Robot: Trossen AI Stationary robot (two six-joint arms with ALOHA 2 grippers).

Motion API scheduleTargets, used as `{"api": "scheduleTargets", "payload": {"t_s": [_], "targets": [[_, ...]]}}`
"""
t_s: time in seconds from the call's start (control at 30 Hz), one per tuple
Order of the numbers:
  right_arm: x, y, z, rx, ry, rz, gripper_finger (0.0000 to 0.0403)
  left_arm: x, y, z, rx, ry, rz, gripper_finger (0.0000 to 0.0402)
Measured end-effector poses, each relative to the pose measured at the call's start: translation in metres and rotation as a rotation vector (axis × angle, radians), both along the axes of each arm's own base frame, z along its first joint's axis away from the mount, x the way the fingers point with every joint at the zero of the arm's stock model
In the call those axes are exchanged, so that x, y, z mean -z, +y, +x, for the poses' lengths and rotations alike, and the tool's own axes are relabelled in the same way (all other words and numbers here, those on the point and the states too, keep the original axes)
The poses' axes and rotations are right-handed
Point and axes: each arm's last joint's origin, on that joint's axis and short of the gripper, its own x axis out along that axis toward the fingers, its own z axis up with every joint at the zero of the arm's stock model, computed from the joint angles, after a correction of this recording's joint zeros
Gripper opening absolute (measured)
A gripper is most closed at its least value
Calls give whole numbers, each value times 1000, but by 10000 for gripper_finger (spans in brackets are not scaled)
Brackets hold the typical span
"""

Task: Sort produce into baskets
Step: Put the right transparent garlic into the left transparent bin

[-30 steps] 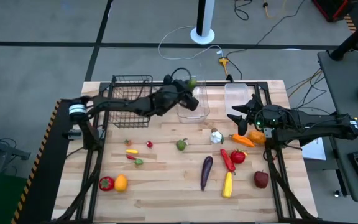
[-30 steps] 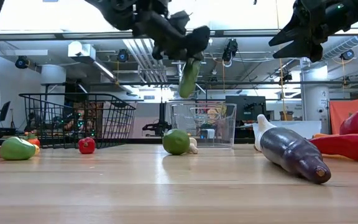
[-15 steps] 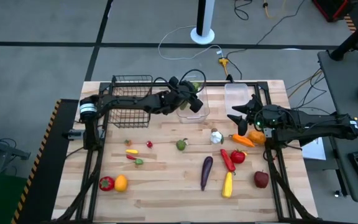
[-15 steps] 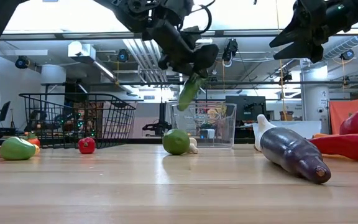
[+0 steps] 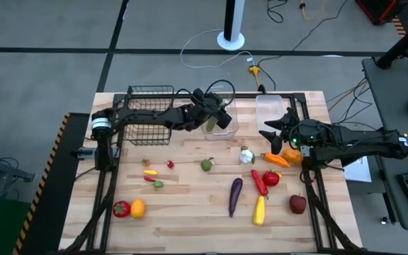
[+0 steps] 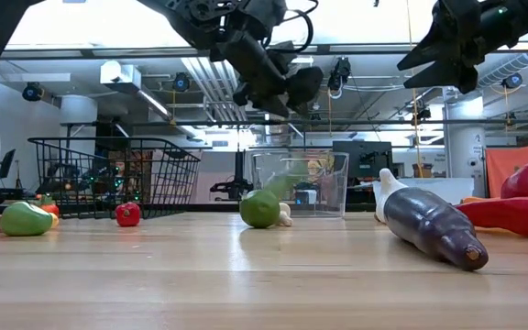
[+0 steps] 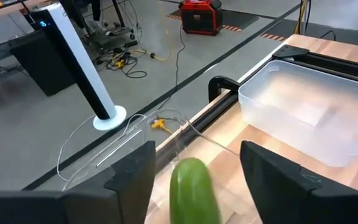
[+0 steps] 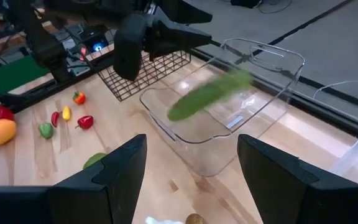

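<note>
A green cucumber [image 8: 209,94] is in mid-fall inside the taller clear bin [image 8: 263,93], tilted and blurred; it also shows low in the bin [image 6: 280,186] in the low view. My left gripper [image 6: 278,96] hangs open just above that bin [image 5: 223,126], with the cucumber [image 7: 191,186] below it and clear of its fingers. At the table's right, my right gripper [image 5: 269,134] stands open and empty, raised above the orange pepper [image 5: 278,160]. The black wire basket [image 5: 149,113] stands left of the clear bin and the shallower clear bin [image 5: 269,112] right of it.
Loose produce lies on the wooden table: eggplant [image 5: 235,196], yellow pepper [image 5: 260,210], red apple [image 5: 298,204], red pepper [image 5: 259,181], garlic [image 5: 246,156], a green fruit [image 5: 207,164], small pieces [image 5: 151,174], and a red and an orange one [image 5: 129,208] near the front left.
My left gripper has sunk a little and tipped downward over the taller clear bin, then opened and let go of the cucumber. The cucumber, which hung below the fingers, has dropped into the bin. My right arm has kept still.
</note>
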Motion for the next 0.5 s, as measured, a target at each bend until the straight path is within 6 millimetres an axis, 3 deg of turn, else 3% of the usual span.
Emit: {"api": "scheduleTargets", "payload": {"t_s": [0.17, 0.33, 0.5], "targets": [[0, 1, 1, -14, -28, 58, 244, -14, -21, -1, 91, 50, 71, 247], [-3, 4, 2, -75, -75, 129, 244, -49, -74, -13, 225, 50, 132, 246], [-7, 13, 7, -135, -125, 148, 244, -74, -134, -43, 369, 110, 104, 240]]}}
